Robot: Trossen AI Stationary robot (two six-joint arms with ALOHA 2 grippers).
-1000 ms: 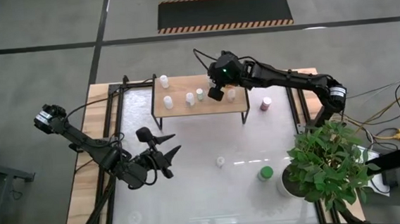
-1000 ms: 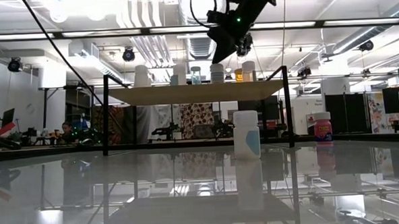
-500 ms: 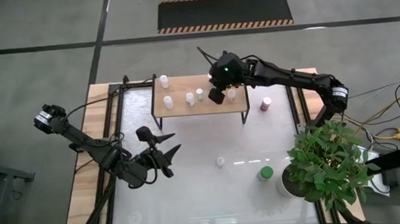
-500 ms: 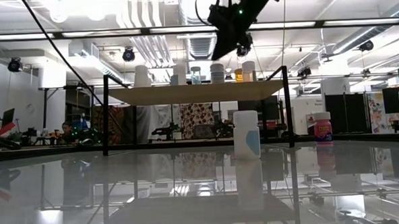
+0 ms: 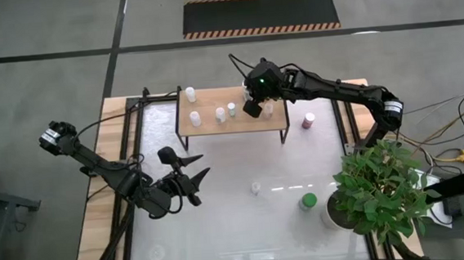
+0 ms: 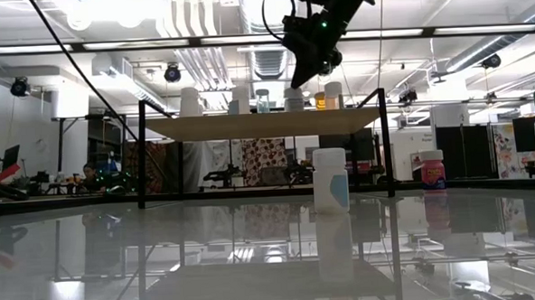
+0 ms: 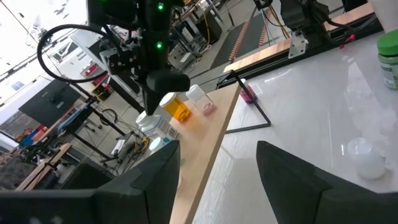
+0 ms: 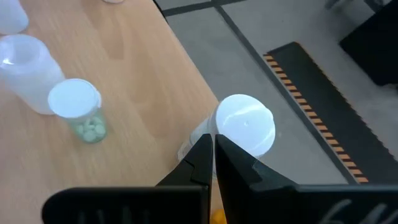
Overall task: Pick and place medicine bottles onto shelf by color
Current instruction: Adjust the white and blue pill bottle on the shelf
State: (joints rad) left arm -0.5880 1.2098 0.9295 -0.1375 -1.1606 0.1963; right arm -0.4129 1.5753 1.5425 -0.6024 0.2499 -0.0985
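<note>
Showing orange bottle (image 7: 178, 108) left wrist, low and right wrist views; high view: right end effector (image 5: 253, 109) covers it.

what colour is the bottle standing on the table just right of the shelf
Pink-maroon with a pale cap, standing beside the shelf. It shows best in the low view.

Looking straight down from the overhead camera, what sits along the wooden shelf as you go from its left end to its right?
On the shelf: two white-capped bottles at the left end, one behind the other, then a white bottle, then a small clear bottle, then the right arm's shut tool, hovering just above the board.
</note>
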